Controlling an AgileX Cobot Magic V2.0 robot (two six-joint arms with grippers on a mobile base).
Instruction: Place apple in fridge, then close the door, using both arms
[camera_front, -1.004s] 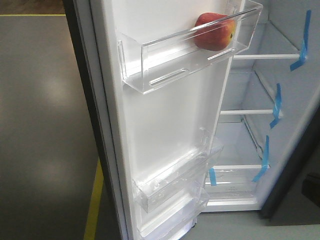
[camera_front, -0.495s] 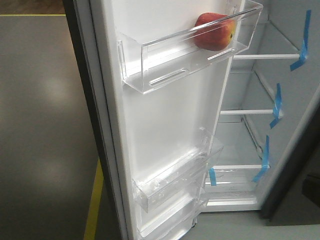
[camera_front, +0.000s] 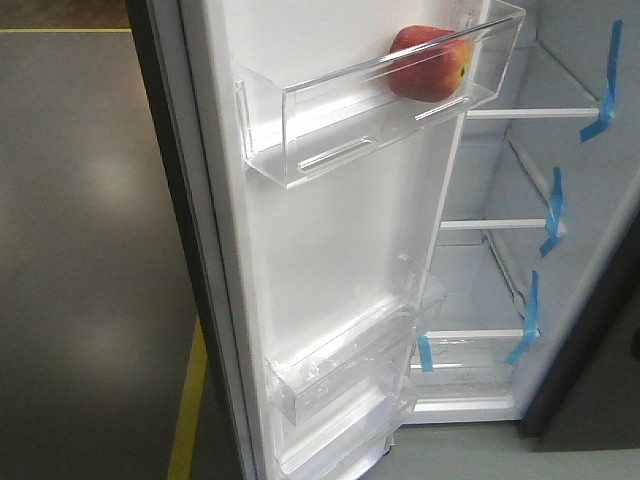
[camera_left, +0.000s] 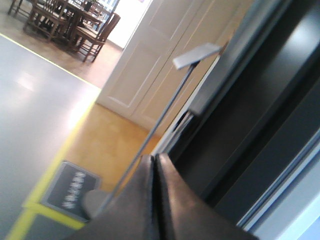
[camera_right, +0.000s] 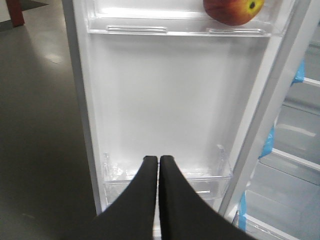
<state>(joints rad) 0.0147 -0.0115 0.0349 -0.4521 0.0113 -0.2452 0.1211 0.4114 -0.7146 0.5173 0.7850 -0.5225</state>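
The red and yellow apple (camera_front: 430, 62) lies in the clear top bin (camera_front: 330, 120) of the open door (camera_front: 320, 250), at the bin's right end. It also shows at the top of the right wrist view as the apple (camera_right: 233, 11). The fridge (camera_front: 560, 180) stands open behind the door, white inside with glass shelves and blue tape. My right gripper (camera_right: 158, 159) is shut and empty, facing the door's (camera_right: 170, 100) white inner panel below the apple. My left gripper (camera_left: 154, 157) is shut and empty beside a dark grey outer panel (camera_left: 260, 100).
Lower clear door bins (camera_front: 350, 360) hang near the door's bottom. A yellow floor line (camera_front: 188, 400) runs left of the door over grey floor. The left wrist view shows a thin sign stand (camera_left: 165, 110), a floor plaque (camera_left: 67, 192), white doors and distant chairs (camera_left: 75, 25).
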